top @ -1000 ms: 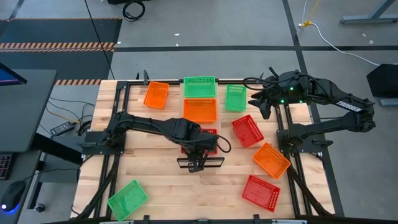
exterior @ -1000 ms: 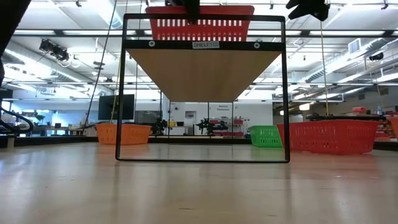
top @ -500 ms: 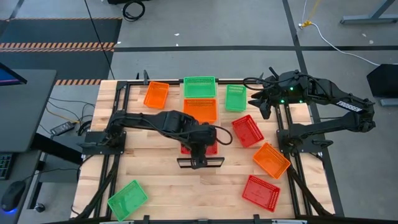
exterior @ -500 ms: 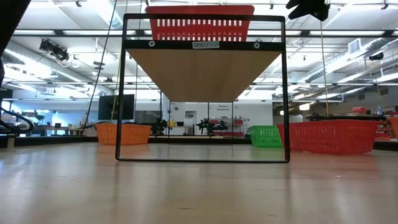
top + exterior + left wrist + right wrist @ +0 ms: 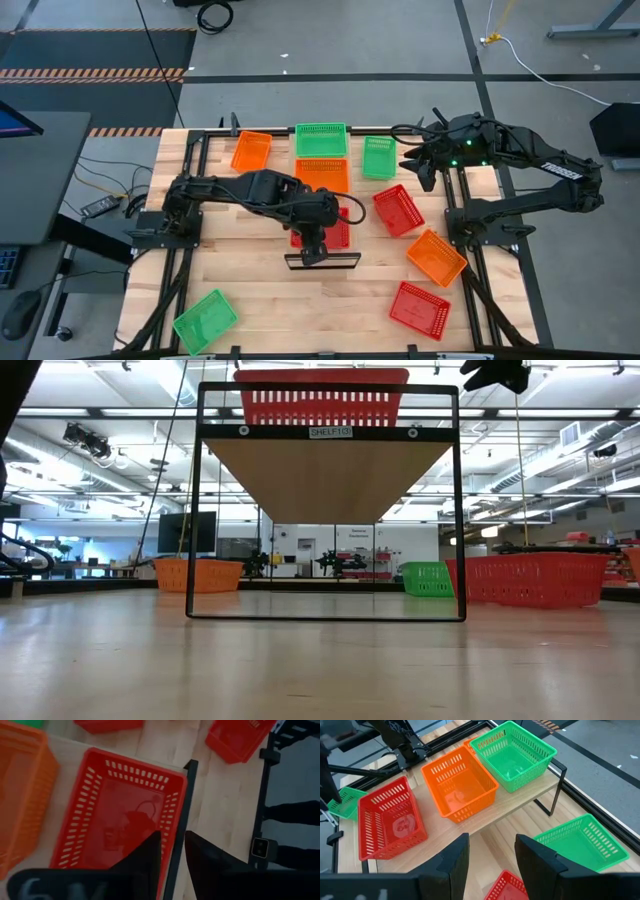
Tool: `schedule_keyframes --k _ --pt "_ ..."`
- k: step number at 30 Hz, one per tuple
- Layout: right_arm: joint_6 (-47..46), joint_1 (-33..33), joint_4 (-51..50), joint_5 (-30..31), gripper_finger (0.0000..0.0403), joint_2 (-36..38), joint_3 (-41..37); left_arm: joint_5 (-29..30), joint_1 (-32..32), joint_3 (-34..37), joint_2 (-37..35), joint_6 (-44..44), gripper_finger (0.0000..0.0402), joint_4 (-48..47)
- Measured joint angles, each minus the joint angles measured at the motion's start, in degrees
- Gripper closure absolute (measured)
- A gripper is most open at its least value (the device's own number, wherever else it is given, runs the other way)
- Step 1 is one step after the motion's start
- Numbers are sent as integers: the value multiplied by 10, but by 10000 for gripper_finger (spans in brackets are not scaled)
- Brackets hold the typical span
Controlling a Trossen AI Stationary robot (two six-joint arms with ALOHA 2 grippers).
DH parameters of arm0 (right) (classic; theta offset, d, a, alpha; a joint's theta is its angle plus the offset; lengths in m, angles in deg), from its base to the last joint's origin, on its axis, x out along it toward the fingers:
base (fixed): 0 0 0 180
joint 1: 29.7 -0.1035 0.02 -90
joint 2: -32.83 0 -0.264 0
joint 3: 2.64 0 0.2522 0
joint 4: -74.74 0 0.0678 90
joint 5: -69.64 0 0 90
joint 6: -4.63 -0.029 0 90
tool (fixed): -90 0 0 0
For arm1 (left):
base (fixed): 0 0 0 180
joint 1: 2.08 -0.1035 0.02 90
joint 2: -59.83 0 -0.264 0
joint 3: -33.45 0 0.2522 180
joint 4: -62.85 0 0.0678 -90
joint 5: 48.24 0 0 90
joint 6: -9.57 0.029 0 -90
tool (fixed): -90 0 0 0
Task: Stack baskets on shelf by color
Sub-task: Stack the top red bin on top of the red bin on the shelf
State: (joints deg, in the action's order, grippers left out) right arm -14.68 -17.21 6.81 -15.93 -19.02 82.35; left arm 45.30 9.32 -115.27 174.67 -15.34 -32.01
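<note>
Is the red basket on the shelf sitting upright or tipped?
Upright. The red basket sits flat on the shelf, open side up, beside the orange basket.

**A robotics lab in a large open hall**

A butcher-block desk (image 5: 240,290) stands on a grey concrete floor (image 5: 330,40). Beside the desk, hazard-striped tape (image 5: 95,72) marks the floor, and loose cables (image 5: 212,14) lie beyond it. Next to the desk's left side sits a second dark surface with a monitor corner (image 5: 15,122) and a mouse (image 5: 18,318). Seen level across the desk, long ceiling strip lights (image 5: 120,405), exposed ducts (image 5: 545,455) and distant equipment benches (image 5: 335,565) fill an open industrial room.
</note>
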Motion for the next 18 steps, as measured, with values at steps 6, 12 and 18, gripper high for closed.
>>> schedule_keyframes --k 6,12,18 --pt "0 0 -6 0 239 -5 0 35 -3 0 -21 -10 308 2" --pt "0 0 -36 -1 239 -17 0 103 -3 0 -63 -29 309 12" --pt "23 0 -46 -11 239 -28 0 154 -3 0 -122 -28 320 28"
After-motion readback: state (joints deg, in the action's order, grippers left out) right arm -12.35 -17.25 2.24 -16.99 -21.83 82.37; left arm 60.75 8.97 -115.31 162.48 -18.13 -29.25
